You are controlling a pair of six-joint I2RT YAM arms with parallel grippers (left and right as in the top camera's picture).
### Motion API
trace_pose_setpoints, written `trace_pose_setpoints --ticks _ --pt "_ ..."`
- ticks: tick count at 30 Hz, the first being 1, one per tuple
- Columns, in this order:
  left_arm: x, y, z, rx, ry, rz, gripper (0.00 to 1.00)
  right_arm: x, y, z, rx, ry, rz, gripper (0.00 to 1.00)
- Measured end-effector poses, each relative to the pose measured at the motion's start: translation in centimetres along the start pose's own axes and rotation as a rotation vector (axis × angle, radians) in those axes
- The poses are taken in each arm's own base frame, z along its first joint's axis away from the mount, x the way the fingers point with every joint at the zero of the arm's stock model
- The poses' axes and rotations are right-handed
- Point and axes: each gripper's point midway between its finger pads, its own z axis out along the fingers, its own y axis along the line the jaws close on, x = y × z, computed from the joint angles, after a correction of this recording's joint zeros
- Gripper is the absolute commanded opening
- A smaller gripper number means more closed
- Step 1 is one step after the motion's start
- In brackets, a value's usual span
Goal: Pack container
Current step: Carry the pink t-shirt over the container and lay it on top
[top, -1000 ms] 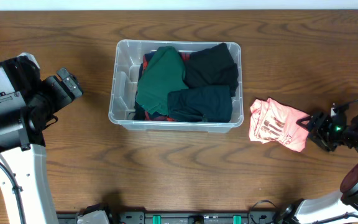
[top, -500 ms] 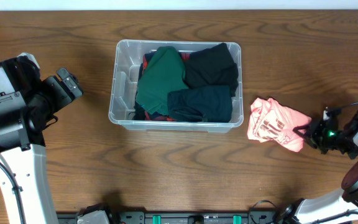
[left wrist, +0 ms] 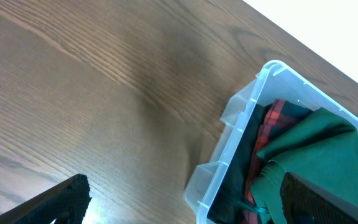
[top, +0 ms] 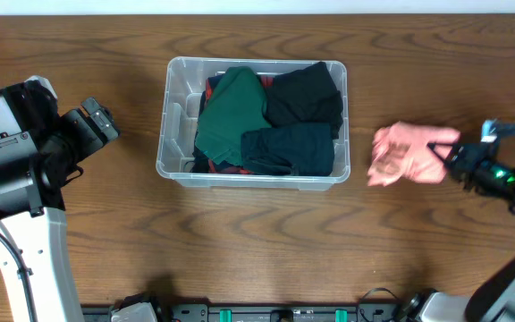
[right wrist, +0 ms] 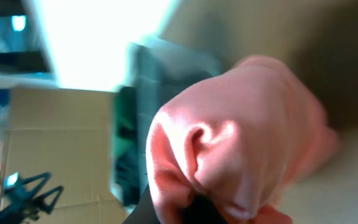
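Note:
The container, a clear plastic bin, stands at the middle of the table holding a green garment, a black one and a dark teal one. To its right a bunched pink garment hangs from my right gripper, which is shut on its right edge. The right wrist view shows the pink garment in its lower middle, with the right gripper pinched on it. My left gripper stands open to the left of the bin; the left wrist view shows the left gripper wide apart, with the container's corner ahead of it.
A red plaid cloth lies under the green garment inside the bin. The wooden table runs to a light edge at the back. Cables and black hardware line the front edge.
The right gripper shut on the pink garment, lifted it off the table and carried it up and toward the back; the cloth now hangs bunched. The left arm stayed still.

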Motion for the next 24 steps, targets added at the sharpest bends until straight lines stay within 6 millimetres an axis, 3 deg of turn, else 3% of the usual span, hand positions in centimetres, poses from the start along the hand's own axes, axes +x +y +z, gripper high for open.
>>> trace_pose_setpoints --ticks 4,8,12,14,17,21,24 --pt "0.0 0.0 0.0 0.0 0.0 0.0 0.98 -1.4 8.4 -0.8 -0.123 -0.059 -0.24 0.01" --pt "0.0 0.0 0.0 0.0 0.0 0.0 0.98 -0.2 16.7 -0.4 -0.248 -0.066 -0.443 0.01" --pt "0.0 0.0 0.0 0.0 0.0 0.0 0.98 2.1 21.3 1.5 -0.331 -0.028 -0.488 0.01" --pt "0.0 0.0 0.0 0.0 0.0 0.0 0.98 3.2 22.3 3.1 -0.348 -0.002 -0.466 0.01" --pt "0.0 0.0 0.0 0.0 0.0 0.0 0.98 5.3 23.4 6.9 -0.363 0.043 -0.434 0.01" --pt "0.0 0.0 0.0 0.0 0.0 0.0 0.98 7.0 23.8 11.5 -0.379 0.069 -0.427 0.01" --pt "0.0 0.0 0.0 0.0 0.0 0.0 0.98 8.3 23.0 15.6 -0.368 0.086 -0.408 0.01"
